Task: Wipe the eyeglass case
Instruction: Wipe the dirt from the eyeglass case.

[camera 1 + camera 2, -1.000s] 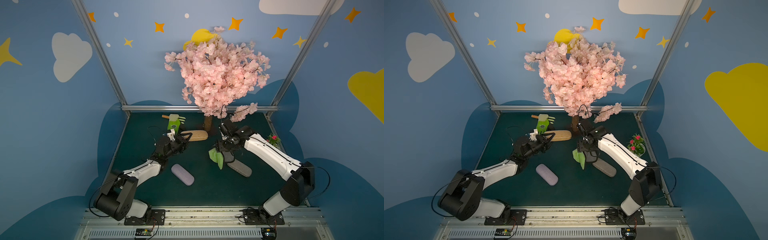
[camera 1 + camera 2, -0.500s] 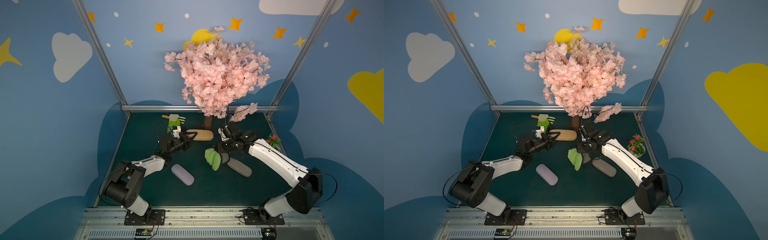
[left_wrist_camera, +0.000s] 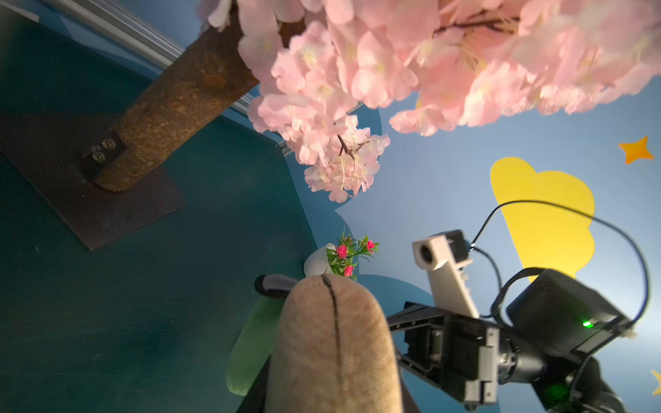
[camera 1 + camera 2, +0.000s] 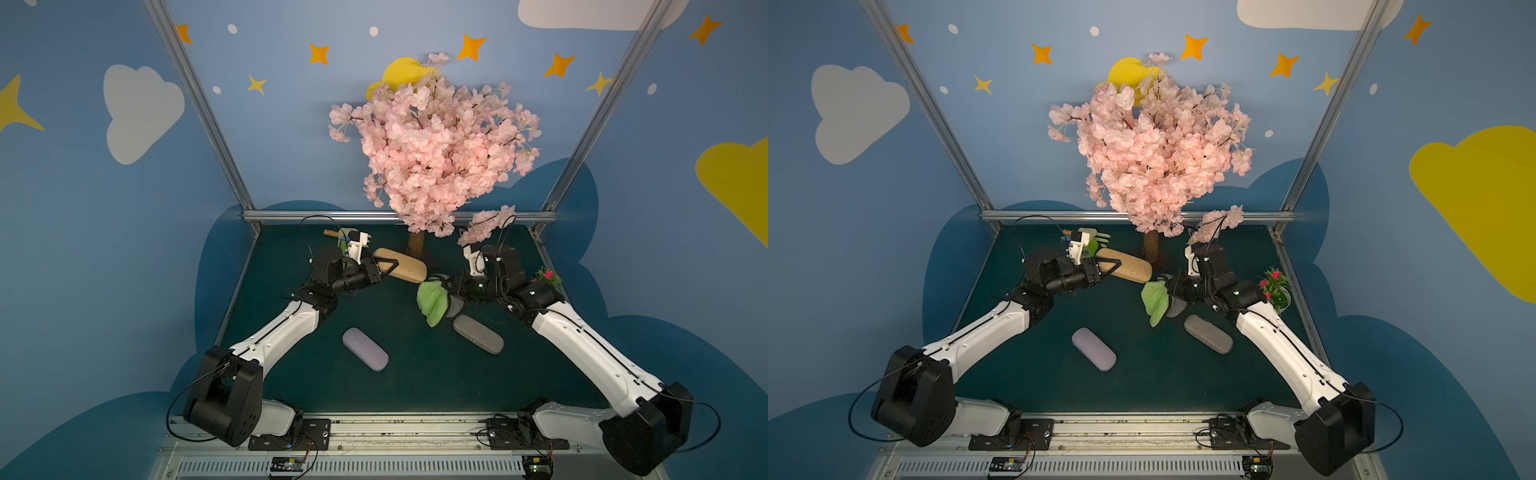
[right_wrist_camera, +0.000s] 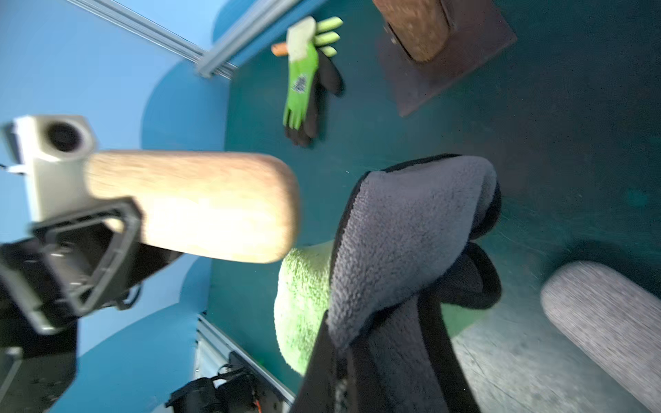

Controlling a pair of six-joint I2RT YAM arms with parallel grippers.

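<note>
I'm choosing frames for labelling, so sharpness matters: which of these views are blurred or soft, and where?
Right wrist view: the tan case is smeared by motion blur, while the cloth shows its texture clearly. Left wrist view: the blossoms are soft, and the tan case up close is slightly fuzzy. Both top views are sharp, though the table is dim.

The front of the green mat (image 4: 415,386) is open, the lilac case (image 4: 365,348) and grey case (image 4: 478,333) lie mid-floor well apart, and the tree trunk (image 4: 415,249), tan case (image 4: 405,268), low blossom branch (image 4: 486,222) and potted flowers (image 4: 549,276) crowd the back
</note>
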